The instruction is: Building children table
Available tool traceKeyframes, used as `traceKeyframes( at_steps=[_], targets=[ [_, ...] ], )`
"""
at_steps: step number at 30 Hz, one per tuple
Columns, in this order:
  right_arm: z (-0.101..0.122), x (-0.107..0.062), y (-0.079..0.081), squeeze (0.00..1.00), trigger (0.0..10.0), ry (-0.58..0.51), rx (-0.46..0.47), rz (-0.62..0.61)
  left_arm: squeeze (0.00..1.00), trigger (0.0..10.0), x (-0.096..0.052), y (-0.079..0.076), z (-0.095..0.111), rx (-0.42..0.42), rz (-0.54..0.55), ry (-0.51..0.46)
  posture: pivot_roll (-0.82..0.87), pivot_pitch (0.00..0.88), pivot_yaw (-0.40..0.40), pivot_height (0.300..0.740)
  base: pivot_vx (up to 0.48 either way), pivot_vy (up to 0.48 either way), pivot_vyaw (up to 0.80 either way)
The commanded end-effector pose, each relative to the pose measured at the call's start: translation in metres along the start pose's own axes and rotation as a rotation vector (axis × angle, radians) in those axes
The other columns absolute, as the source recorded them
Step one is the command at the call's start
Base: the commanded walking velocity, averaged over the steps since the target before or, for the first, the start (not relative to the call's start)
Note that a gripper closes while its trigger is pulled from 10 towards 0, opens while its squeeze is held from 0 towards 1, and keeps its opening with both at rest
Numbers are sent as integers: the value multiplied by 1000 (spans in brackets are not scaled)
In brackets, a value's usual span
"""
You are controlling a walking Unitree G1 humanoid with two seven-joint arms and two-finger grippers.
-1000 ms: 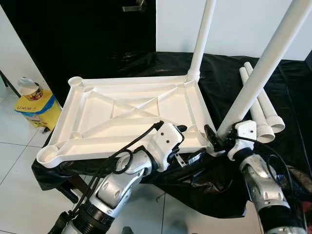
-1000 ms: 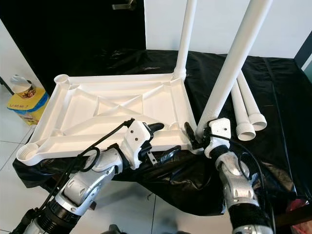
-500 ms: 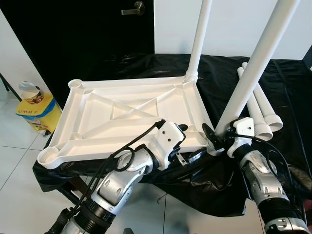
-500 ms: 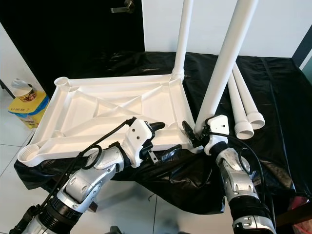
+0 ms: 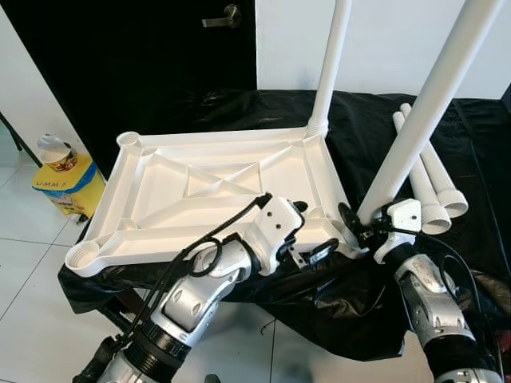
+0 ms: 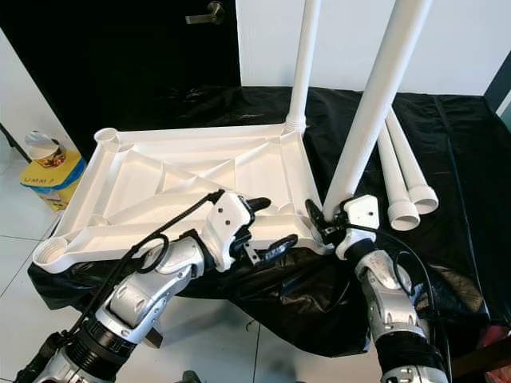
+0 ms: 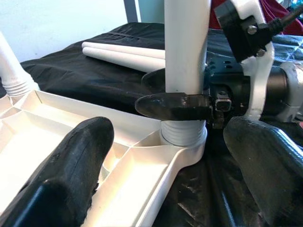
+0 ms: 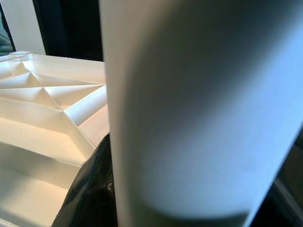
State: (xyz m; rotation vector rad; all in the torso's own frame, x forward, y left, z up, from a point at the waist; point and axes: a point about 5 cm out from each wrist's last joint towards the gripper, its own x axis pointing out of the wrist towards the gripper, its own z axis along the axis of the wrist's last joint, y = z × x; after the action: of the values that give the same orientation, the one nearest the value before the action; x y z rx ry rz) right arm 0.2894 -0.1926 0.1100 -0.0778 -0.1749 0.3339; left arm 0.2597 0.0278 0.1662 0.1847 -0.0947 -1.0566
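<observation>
Lower right of centre, the right gripper (image 6: 323,223) is clamped on the long white plastic leg tube (image 6: 371,108), seated, it seems, in the upturned white ribbed tabletop (image 5: 215,187)'s corner socket. Left gripper (image 5: 307,233) spread wide, empty, beside it. Tube looks light, stiff, slippery: grip low.

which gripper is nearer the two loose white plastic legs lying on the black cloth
Right. The right gripper clamps the upright white leg just beside the two loose white plastic legs; the left gripper, open, sits farther off at the white tabletop's near edge.
</observation>
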Motion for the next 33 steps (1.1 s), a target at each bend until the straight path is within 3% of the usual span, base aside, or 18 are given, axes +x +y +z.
traceKeyframes(
  at_steps=[1,12,15,19,21,25,33],
  targets=[
    [-20,-12,5,0,10000,96,28,-51,0,10000,0,-5,0,13,-99,-1,-56,24,17,740,0,0,0],
    [-25,-20,8,0,10000,123,34,-322,0,10000,-1,-10,-3,4,-104,8,-67,22,20,740,0,0,0],
    [-29,-25,9,0,10000,159,24,-486,0,10000,0,-7,-2,2,-106,1,-70,29,18,740,0,0,0],
    [-29,-26,8,0,10000,165,21,-527,0,10000,1,-7,-1,0,-105,-1,-71,27,20,740,0,0,0],
    [-31,-30,12,0,10000,177,60,-628,0,10000,2,-8,-1,2,-107,1,-67,26,24,740,0,0,0],
    [-32,-28,21,0,10000,191,83,-652,0,10000,0,-10,-3,2,-120,8,-71,16,26,740,0,0,0],
    [-31,-22,24,0,10000,202,88,-657,0,10000,2,-8,-2,7,-120,5,-72,4,25,740,0,0,0]
  ],
)
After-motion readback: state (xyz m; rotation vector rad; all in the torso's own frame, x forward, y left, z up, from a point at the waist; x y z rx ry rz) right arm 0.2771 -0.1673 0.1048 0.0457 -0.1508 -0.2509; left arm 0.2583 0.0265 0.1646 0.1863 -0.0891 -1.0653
